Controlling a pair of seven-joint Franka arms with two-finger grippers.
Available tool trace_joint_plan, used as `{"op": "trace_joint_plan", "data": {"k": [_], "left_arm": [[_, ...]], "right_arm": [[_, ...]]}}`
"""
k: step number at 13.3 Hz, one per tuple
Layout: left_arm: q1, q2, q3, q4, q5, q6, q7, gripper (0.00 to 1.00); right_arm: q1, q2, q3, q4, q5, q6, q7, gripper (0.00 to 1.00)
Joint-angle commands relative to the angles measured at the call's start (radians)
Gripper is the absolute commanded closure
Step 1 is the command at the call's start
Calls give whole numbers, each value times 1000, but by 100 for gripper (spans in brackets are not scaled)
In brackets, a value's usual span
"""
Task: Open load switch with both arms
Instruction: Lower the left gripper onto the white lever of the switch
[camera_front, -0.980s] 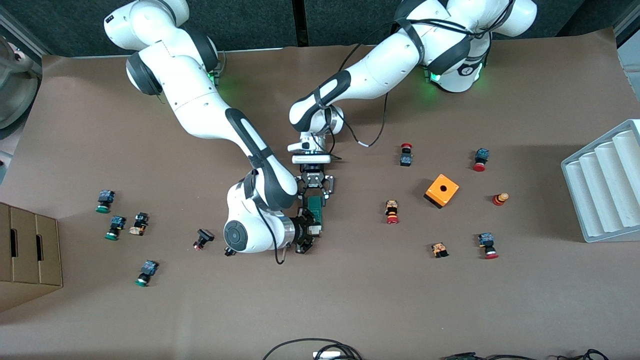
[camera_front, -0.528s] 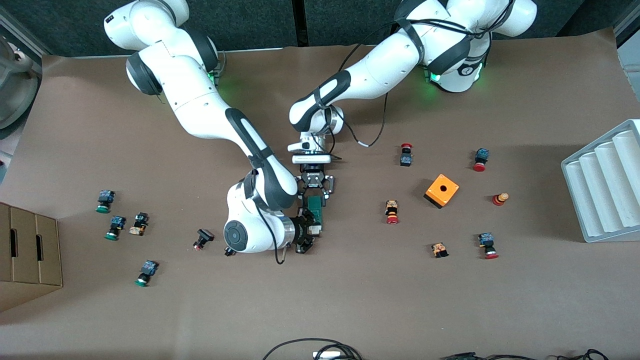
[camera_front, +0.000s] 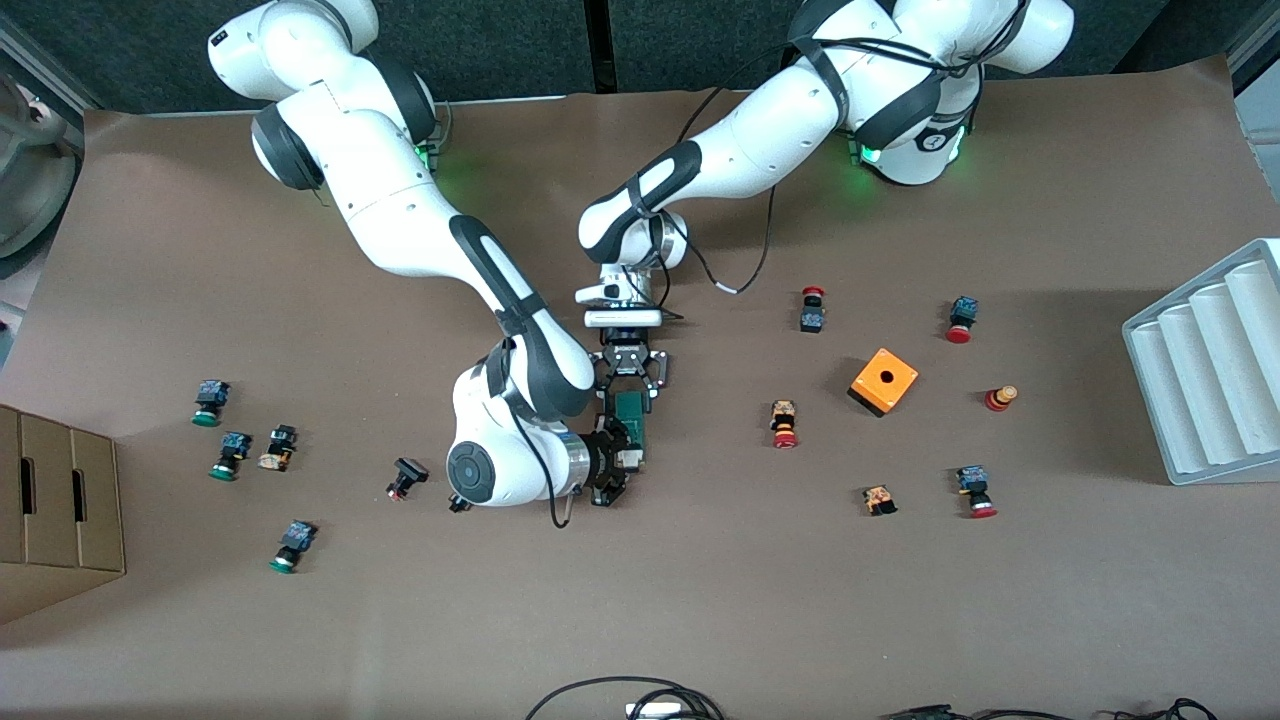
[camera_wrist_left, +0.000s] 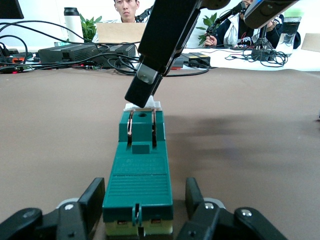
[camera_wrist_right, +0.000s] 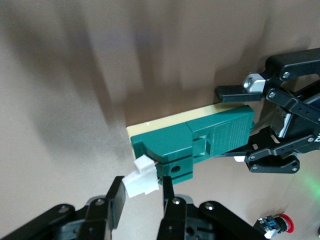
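Note:
The green load switch (camera_front: 630, 412) lies flat on the brown table, mid-table. My left gripper (camera_front: 630, 392) reaches down from the bases' side and is open around the switch's ribbed end (camera_wrist_left: 140, 185), one finger on each side. My right gripper (camera_front: 622, 458) is at the switch's end nearer the front camera. In the right wrist view its fingers (camera_wrist_right: 114, 200) are part open around the small white piece (camera_wrist_right: 141, 179), which sticks out tilted from the green body (camera_wrist_right: 200, 137). In the left wrist view a dark right finger (camera_wrist_left: 155, 55) comes down onto that white piece (camera_wrist_left: 143, 104).
An orange box with a hole (camera_front: 884, 380) and several red-capped push-buttons (camera_front: 785, 424) lie toward the left arm's end, with a white ribbed tray (camera_front: 1210, 370) at that edge. Green-capped buttons (camera_front: 232, 455) and a cardboard box (camera_front: 60, 500) sit toward the right arm's end.

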Motion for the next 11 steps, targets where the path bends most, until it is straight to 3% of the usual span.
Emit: {"op": "trace_joint_plan", "data": {"k": [1,7,11], "left_arm": [[-21,29,8,17,14,0,-25,27],[-21,29,8,17,14,0,-25,27],[-21,29,8,17,14,0,-25,26]], "right_arm": [[4,-4,1,18,21,-55,9,64],[7,-19,1,17,4,-74,9,64],[9,-25,1,9,-13,-74,8,69]]}}
